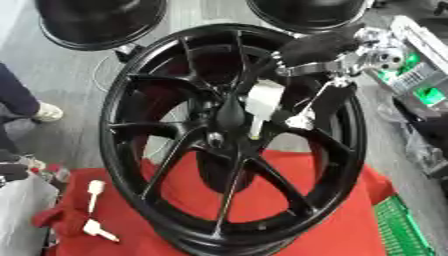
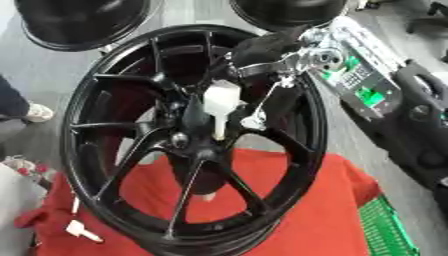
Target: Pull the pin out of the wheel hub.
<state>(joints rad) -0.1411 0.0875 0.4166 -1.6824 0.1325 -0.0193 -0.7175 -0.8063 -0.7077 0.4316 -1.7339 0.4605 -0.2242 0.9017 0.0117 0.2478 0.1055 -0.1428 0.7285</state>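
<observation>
Red cloth (image 1: 289, 210) under wheel hub (image 1: 166, 150), right hand (image 1: 328, 100) pinching white pin (image 1: 261, 102)

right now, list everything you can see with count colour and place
wheel: one, black, face up at centre, lying on the cloth
pin: one, white, at the hub, held by the right hand
loose pins: two, white, on the cloth at lower left
cloth: one, red, under the wheel
crate: one, green, lower right corner
round black things: two, at the top edge behind the wheel
shoe: one, pale, on the floor at far left, a person's
right hand: one, black and silver, coming in from upper right, fingers open near the pin
left hand: not in view
</observation>
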